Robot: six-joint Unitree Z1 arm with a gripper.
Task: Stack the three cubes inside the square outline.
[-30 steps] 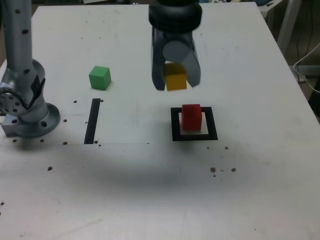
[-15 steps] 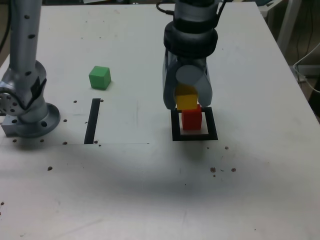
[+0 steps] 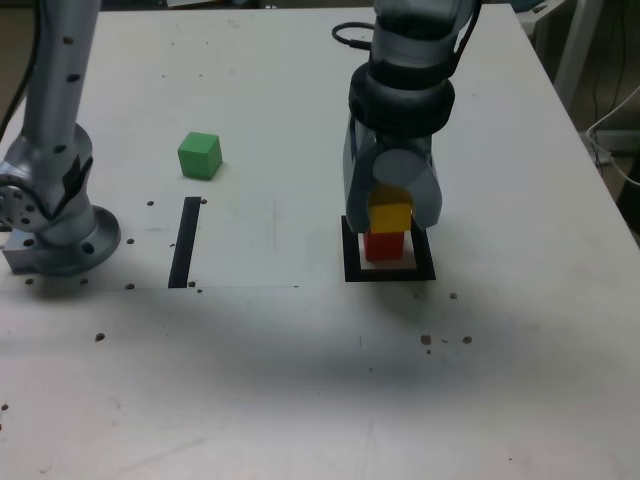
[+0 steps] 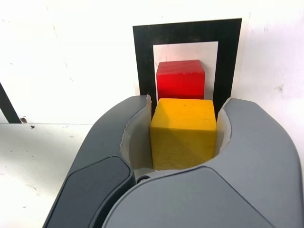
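The gripper (image 3: 392,215) pointed down over the outline (image 3: 389,270), its jaws clamped on the yellow cube (image 3: 389,216). That cube was directly above the red cube (image 3: 384,245), which stood in the outline's white centre; contact between them could not be told. The green cube (image 3: 199,156) sat well apart on the table (image 3: 300,380), beyond a black strip (image 3: 185,242).

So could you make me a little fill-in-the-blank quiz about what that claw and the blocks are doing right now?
1. The claw is shut on the ____ block.
2. The red block sits inside the black ____ outline.
3. The block standing alone, away from the claw, is ____.
4. The held block is directly ____ the red block.

Missing words: yellow; square; green; above
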